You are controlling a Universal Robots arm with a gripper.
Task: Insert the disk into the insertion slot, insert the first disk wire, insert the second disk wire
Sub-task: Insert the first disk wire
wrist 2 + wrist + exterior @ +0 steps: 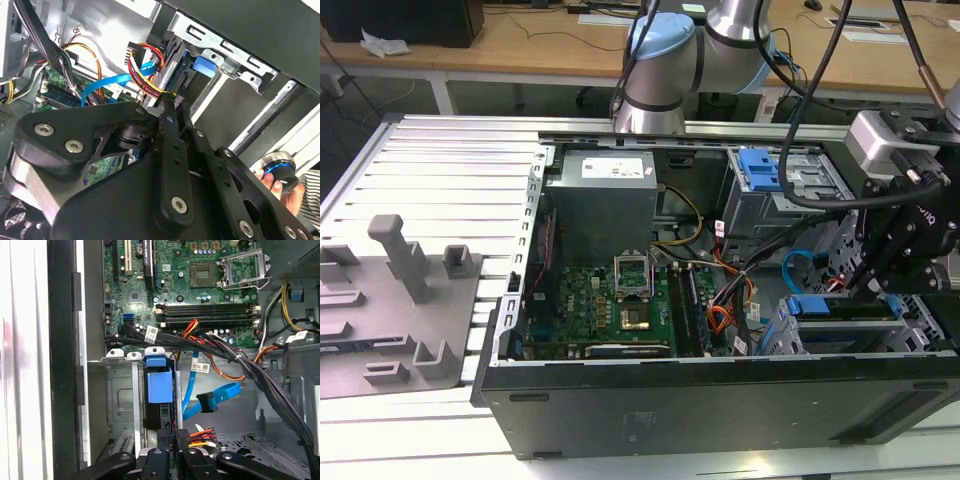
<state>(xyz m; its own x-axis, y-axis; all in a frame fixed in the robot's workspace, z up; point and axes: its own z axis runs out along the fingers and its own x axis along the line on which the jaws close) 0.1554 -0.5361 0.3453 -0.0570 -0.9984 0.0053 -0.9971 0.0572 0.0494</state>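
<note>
The flat silver hard drive in its bright blue plastic carrier (160, 385) already sits in the low grey perforated sheet-metal drive cage (120, 400), so the disk step looks done and the first wire is the step in hand. The black two-fingered gripper (174, 106) hangs just beside the cage. Its fingers are drawn together and, as far as the crowded second wrist view allows, nip the end of the red, yellow and black power wire bundle (145, 67). The flat blue data cable (215, 396) lies near, its dark end free. Seating this wire calls for its end square to the drive's port and a straight, gentle push.
</note>
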